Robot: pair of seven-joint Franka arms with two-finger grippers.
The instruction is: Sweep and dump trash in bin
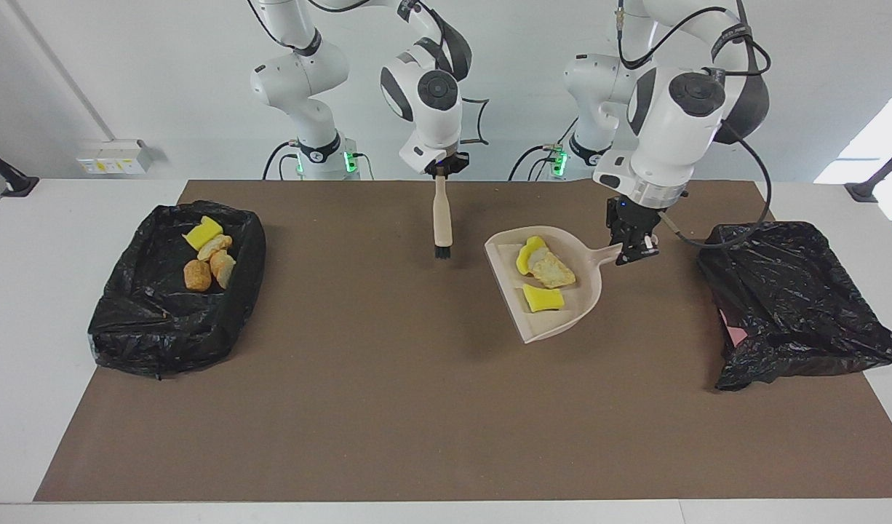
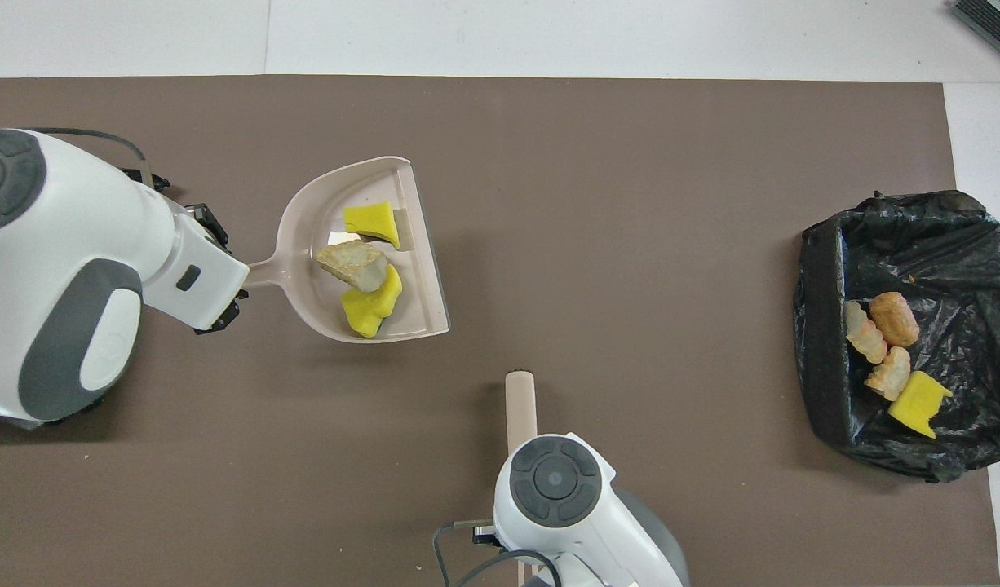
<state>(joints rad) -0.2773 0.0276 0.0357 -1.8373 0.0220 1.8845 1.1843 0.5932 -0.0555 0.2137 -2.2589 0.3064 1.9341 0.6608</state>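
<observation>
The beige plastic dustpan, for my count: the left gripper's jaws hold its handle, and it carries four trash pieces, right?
Not quite: the beige plastic dustpan carries three trash pieces, two yellow foam chunks and one bread-like lump, as the overhead view shows. The left gripper does hold its handle.

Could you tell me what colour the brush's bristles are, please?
The brush's bristles are black, clearest in the facing view.
</observation>
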